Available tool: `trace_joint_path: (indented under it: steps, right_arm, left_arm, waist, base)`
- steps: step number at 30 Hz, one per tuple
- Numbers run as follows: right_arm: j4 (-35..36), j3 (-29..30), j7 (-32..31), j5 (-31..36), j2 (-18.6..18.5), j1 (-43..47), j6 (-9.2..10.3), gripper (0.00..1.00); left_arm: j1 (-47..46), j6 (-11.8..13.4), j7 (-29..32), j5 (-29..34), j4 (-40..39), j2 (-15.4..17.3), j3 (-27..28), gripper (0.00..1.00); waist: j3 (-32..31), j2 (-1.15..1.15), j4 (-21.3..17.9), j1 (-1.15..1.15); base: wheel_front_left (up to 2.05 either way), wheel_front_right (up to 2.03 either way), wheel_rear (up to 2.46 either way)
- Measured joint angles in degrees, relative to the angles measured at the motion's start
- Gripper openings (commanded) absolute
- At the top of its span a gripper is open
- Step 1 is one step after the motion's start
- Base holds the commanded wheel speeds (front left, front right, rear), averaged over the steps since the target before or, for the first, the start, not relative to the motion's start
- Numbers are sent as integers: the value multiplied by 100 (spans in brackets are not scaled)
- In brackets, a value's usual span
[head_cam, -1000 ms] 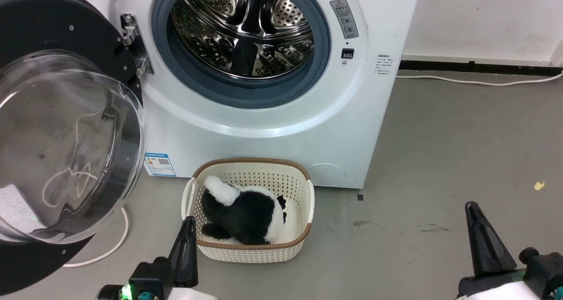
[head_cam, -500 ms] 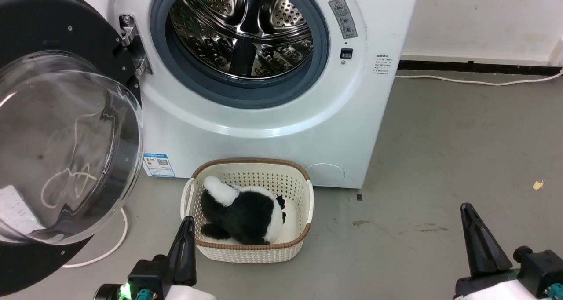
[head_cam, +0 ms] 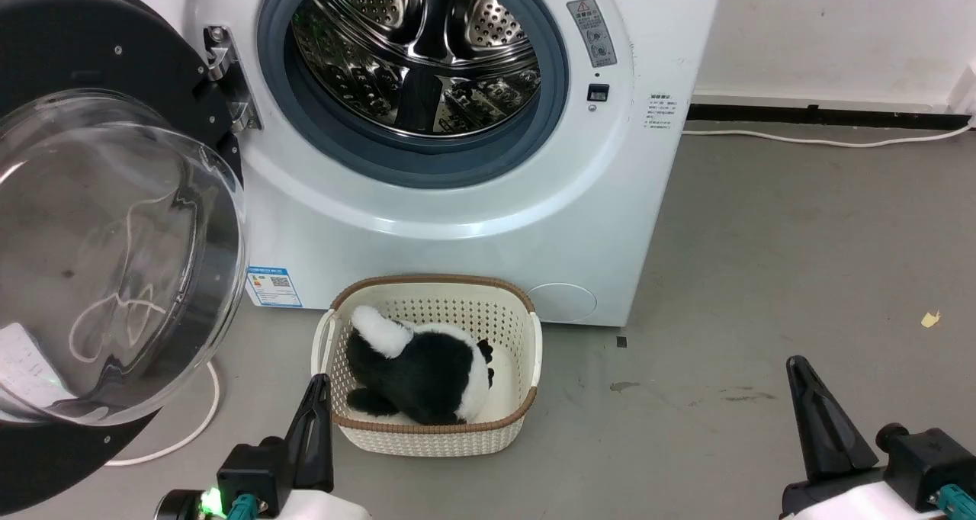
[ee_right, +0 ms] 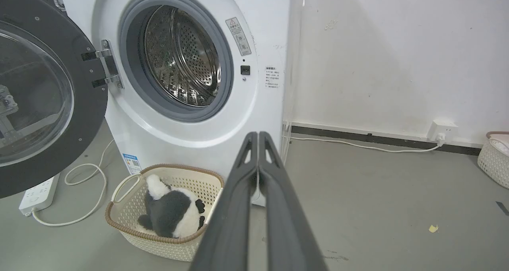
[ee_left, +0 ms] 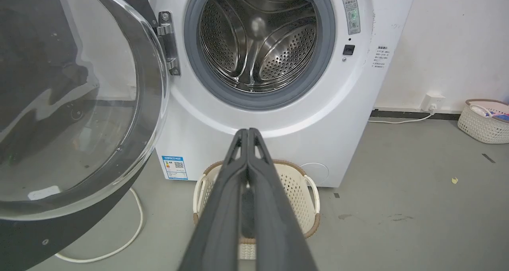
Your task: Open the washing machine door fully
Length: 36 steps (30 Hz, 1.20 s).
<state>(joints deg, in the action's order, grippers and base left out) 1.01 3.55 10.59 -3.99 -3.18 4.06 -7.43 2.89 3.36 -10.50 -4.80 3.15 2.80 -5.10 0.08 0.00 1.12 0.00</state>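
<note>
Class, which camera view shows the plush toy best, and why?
Head view: the toy lies whole and largest, seen from above in the basket. The right wrist view shows it whole but smaller. In the left wrist view the left pincer hides the basket's inside.

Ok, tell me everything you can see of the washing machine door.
The washing machine door is large and round: a glossy black ring frame with small screws around a clear, bulging glass bowl that reflects the room. It is swung wide open, left of the drum opening, hanging on a metal hinge fixed to the white washing machine. Nothing else is seen touching it.
</note>
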Motion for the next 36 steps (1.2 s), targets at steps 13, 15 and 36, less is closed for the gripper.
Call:
trace_joint_path:
  steps: [13, 15, 36]
  right_arm:
    - [-12, -45, -145, 51, 0, -91, 0, 0]
    - [-15, -53, -164, 52, 0, -99, 0, 0]
    - [-37, -130, -428, 152, 0, -120, 0, 0]
  left_arm:
    - [-53, -51, 147, 66, -52, 1, 53, 0]
    - [-54, -51, 180, 67, -60, 1, 63, 0]
    - [-81, -113, 422, 170, -123, 1, 202, 0]
  waist:
    - [-1, 0, -16, 0]
    - [-1, 0, -19, 0]
    - [-3, 0, -45, 0]
  base:
    - [0, 0, 0]
    - [0, 0, 0]
    - [0, 0, 0]
